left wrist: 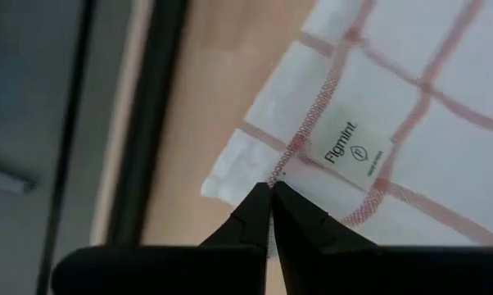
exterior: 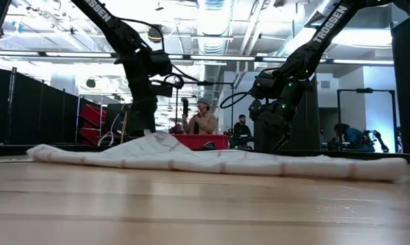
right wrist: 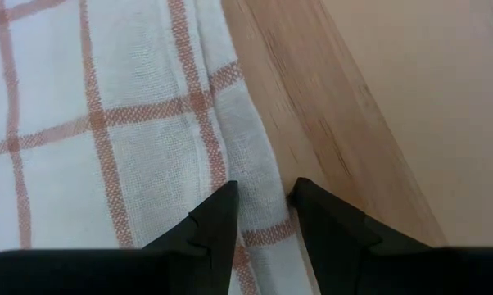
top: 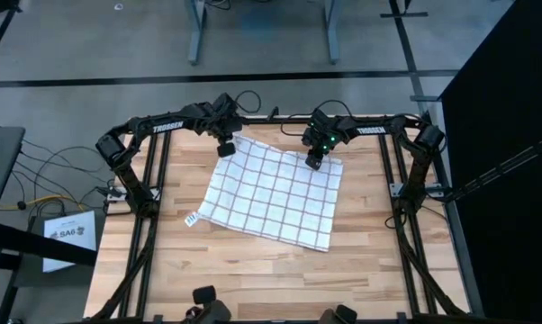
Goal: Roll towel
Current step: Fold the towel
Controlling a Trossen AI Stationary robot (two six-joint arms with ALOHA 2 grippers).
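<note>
One "Figmint" label [left wrist: 355,153] on towel [left wrist: 418,123]

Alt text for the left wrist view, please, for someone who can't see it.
The left claw, fingers closed together, pinches the edge of the white checked towel near a corner, beside a small sewn label reading "Figmint". The wooden table shows alongside the towel.

Towel spread on the tabletop, toward the far edge.
The towel [top: 273,192] lies on the tabletop [top: 253,270]; left gripper [top: 225,149] and right gripper [top: 314,163] sit at its far corners.
</note>
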